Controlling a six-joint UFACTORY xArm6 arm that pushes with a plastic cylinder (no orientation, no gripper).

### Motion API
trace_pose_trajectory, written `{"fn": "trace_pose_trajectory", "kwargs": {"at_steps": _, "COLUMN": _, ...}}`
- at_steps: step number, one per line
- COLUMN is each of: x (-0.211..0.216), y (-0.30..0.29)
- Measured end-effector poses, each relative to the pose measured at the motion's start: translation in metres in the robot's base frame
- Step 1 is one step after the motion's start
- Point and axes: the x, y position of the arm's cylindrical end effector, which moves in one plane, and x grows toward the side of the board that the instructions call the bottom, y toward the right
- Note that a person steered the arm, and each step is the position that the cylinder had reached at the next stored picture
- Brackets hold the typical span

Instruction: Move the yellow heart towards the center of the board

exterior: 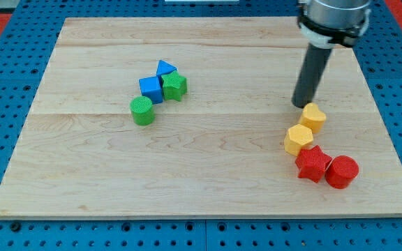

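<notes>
Two yellow blocks lie at the view's right. The lower-left one (299,139) looks many-sided. The upper-right one (313,116) looks like the yellow heart; both shapes are hard to make out. The two touch or nearly touch. My tip (300,106) rests on the board just above and left of the upper yellow block, close to it.
A red star (313,164) and a red cylinder (341,171) sit just below the many-sided yellow block. Left of centre is a cluster: blue triangle (165,68), blue cube (151,88), green star (174,86), green cylinder (142,110). The wooden board (208,181) ends near the red blocks.
</notes>
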Motion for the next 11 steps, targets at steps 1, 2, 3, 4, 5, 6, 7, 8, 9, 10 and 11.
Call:
{"fn": "trace_pose_trajectory", "kwargs": {"at_steps": 1, "x": 0.013, "y": 0.022}}
{"fn": "trace_pose_trajectory", "kwargs": {"at_steps": 2, "x": 0.046, "y": 0.042}}
{"fn": "trace_pose_trajectory", "kwargs": {"at_steps": 3, "x": 0.055, "y": 0.083}}
{"fn": "trace_pose_trajectory", "kwargs": {"at_steps": 4, "x": 0.077, "y": 0.035}}
{"fn": "trace_pose_trajectory", "kwargs": {"at_steps": 5, "x": 0.065, "y": 0.003}}
{"fn": "trace_pose_trajectory", "kwargs": {"at_steps": 6, "x": 0.048, "y": -0.023}}
{"fn": "trace_pose_trajectory", "kwargs": {"at_steps": 7, "x": 0.040, "y": -0.040}}
{"fn": "trace_pose_trajectory", "kwargs": {"at_steps": 8, "x": 0.040, "y": -0.034}}
{"fn": "trace_pose_trajectory", "kwargs": {"at_steps": 9, "x": 0.034, "y": -0.014}}
{"fn": "trace_pose_trajectory", "kwargs": {"at_steps": 10, "x": 0.019, "y": -0.033}}
{"fn": "trace_pose_trajectory", "kwargs": {"at_steps": 11, "x": 0.019, "y": -0.078}}
